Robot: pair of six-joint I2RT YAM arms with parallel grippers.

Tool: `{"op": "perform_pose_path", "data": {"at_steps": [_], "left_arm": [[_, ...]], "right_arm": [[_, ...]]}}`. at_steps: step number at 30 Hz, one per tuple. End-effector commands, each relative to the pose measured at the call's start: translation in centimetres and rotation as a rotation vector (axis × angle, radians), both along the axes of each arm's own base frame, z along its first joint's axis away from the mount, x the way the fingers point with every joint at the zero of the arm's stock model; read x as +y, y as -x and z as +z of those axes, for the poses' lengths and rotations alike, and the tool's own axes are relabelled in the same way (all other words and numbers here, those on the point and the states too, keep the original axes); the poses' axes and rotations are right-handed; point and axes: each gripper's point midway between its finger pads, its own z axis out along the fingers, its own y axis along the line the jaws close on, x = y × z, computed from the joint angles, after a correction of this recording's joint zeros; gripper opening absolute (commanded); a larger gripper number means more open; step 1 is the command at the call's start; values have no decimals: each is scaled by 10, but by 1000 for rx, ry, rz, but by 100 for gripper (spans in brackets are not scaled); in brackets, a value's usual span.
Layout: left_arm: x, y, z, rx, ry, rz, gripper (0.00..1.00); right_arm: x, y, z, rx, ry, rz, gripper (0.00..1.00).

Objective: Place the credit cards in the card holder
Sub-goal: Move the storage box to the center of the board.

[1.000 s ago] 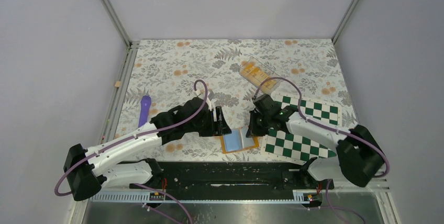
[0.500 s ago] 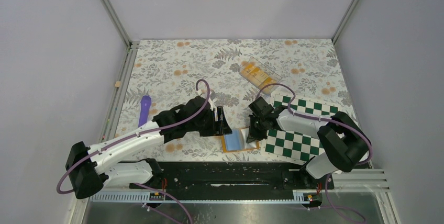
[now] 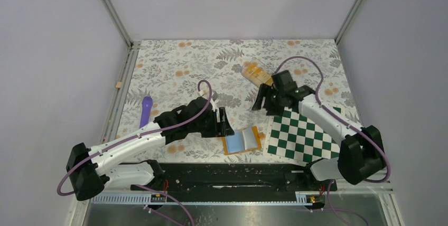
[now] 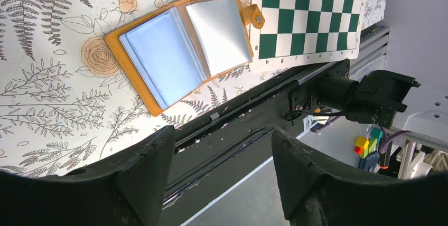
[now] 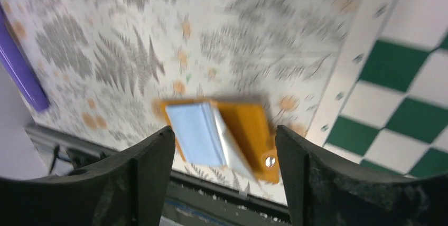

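The small orange folding card holder lies open near the front edge of the table, its light-blue inner pockets facing up and one pocket leaf standing partly raised. Its studded tab reaches the edge of the green-and-white chequered board just to its right. The thin orange-yellow credit cards sit in a clear plastic box well behind the holder, on the grey floral tablecloth. The left gripper hangs just left of the holder, fingers spread with nothing between them. The right gripper is raised near the clear box, released and empty; its view is blurred. A purple pen-like stick lies far left.
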Motion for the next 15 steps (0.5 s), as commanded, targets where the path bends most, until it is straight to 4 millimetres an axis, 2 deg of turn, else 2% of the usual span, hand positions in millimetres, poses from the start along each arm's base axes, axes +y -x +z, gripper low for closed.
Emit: {"op": "perform_pose_path", "data": {"at_steps": [1,4,8,13,14,15], "left_arm": [[-9,-4,16,-33,48,-19,67],[-9,-3,15,-33,51,-22,67],[-10,-1,13,-27,56,-34,67],[-10,1,10,-23,56,-41,67],[-9,0,9,-23,56,-40,67],[-10,1,8,-19,55,-42,67]], "right_arm": [[-40,-44,17,-13,48,-78,79],[-65,-82,24,-24,37,-179,83],[-90,-124,19,-3,55,-267,83],[-112,-163,-4,73,125,-315,81],[-115,-168,-15,107,141,-315,79],[-115,-177,-16,111,142,-313,77]]}}
